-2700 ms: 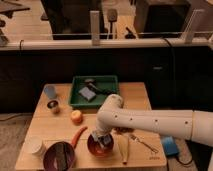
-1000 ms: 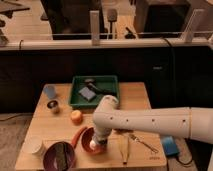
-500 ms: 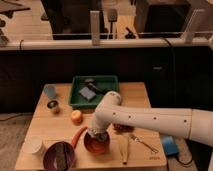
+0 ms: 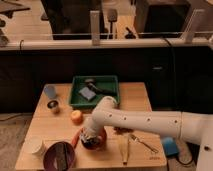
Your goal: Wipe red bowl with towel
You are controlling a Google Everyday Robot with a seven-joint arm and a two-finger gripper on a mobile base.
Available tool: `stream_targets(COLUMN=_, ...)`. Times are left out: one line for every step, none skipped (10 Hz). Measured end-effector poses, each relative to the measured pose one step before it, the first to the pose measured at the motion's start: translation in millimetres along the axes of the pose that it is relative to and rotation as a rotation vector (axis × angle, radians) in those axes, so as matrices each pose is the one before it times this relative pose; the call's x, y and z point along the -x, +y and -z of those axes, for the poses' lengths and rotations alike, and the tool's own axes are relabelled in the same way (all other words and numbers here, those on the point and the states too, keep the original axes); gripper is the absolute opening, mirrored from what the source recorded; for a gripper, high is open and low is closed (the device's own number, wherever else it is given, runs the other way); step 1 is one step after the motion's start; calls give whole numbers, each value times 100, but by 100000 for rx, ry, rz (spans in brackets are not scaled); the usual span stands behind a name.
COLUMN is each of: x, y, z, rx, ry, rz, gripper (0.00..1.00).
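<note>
The gripper (image 4: 90, 136) is down inside the red bowl (image 4: 99, 144), near the 6 o'clock edge of the table (image 4: 136, 100). Its tip is hidden behind the arm's wrist and the bowl's rim, so I cannot tell whether it grips anything. A purple bowl (image 4: 59, 156) lies at the red bowl's 8 o'clock, an orange fruit (image 4: 76, 117) at 11 and a green tray (image 4: 111, 90) at 12, its contents too dim to name.
</note>
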Motion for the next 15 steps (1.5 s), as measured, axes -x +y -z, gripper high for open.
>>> stream_targets(x=348, y=1006, z=-189, rx=2370, ry=-476, rz=-427, gripper=0)
stream_targets(x=235, y=867, z=-159, rx=2309, ry=-300, rz=-542, gripper=0)
stream_targets(x=229, y=669, z=129, rx=2516, ry=1385, rz=-851, gripper=0)
stream_targets(x=165, y=1012, z=582, rx=4447, ry=4130, rz=-1622, gripper=0)
stream_targets(x=123, y=719, z=326, rx=2558, ry=2825, rz=-1254, gripper=0)
stream_targets(x=-349, y=528, z=507, rx=1447, ry=3254, rz=-1710, gripper=0)
stream_targets(x=-585, y=162, z=500, rx=1518, ry=2768, rz=-1421, gripper=0)
stream_targets(x=-522, y=-444, z=633, rx=-65, ry=2191, rz=-1032, gripper=0)
stream_targets(x=-987, y=-594, z=339, rx=-1084, ry=1344, rz=-1496, gripper=0)
stream_targets(x=-1033, y=-876, z=108, rx=-2367, ry=74, rz=-841, gripper=0)
stream_targets(x=-904, y=-900, z=-218, rx=-3109, ry=-795, rz=-525, gripper=0)
stream_targets(x=-584, y=-623, z=-142, rx=-3435, ry=-1142, rz=-247, gripper=0)
stream_targets(x=-503, y=-616, z=3, rx=-3942, ry=-1356, rz=86, gripper=0)
stream_targets(x=-204, y=-994, z=71, rx=-5210, ry=-2232, rz=1592, gripper=0)
stream_targets(x=264, y=-427, z=-54, rx=-2430, ry=-1759, rz=1625, gripper=0)
